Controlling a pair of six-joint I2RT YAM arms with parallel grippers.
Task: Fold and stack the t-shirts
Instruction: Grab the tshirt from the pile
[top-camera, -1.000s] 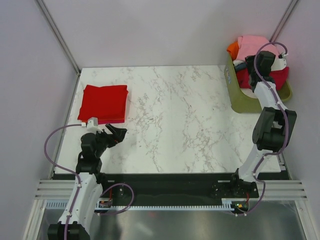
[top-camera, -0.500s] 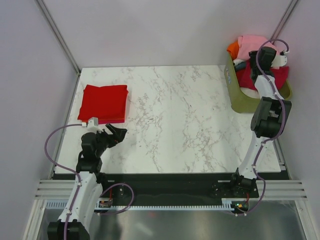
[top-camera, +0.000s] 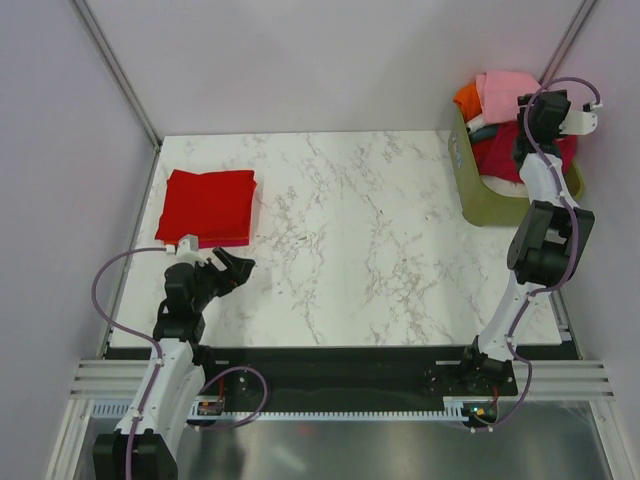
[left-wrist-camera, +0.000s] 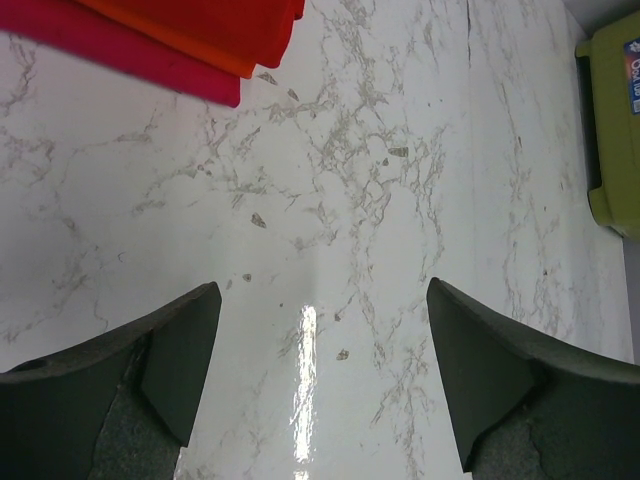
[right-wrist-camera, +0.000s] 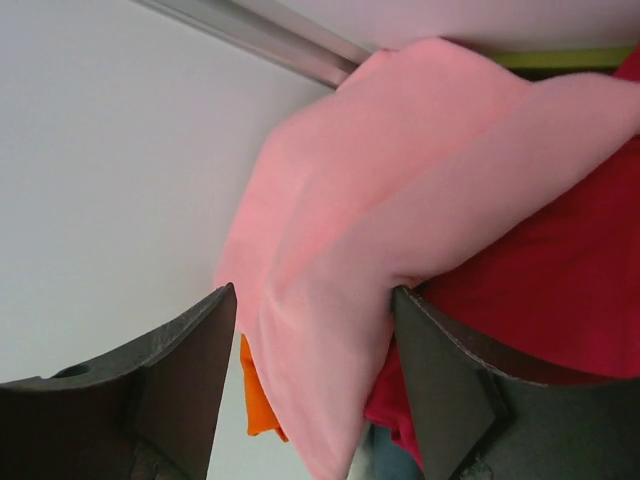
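A folded bright red t-shirt (top-camera: 208, 205) lies on a crimson one at the table's far left; their corner shows in the left wrist view (left-wrist-camera: 180, 30). My left gripper (top-camera: 238, 268) is open and empty just in front of them, above bare marble (left-wrist-camera: 320, 290). A pale pink t-shirt (top-camera: 500, 88) tops the pile in the basket, with an orange one (top-camera: 466, 97) and a crimson one (top-camera: 500, 155). My right gripper (top-camera: 524, 112) is over that pile. In the right wrist view it (right-wrist-camera: 312, 295) is open, with a fold of the pink shirt (right-wrist-camera: 400, 180) between the jaws.
The olive-green basket (top-camera: 480, 200) stands at the table's far right corner and shows in the left wrist view (left-wrist-camera: 612, 130). Walls and metal frame posts close in behind it. Crimson cloth (right-wrist-camera: 560, 290) and orange cloth (right-wrist-camera: 258, 400) lie beside the pink fold.
My right arm has reached farther back over the basket and its wrist has turned toward the pink shirt. The left arm has stayed put.
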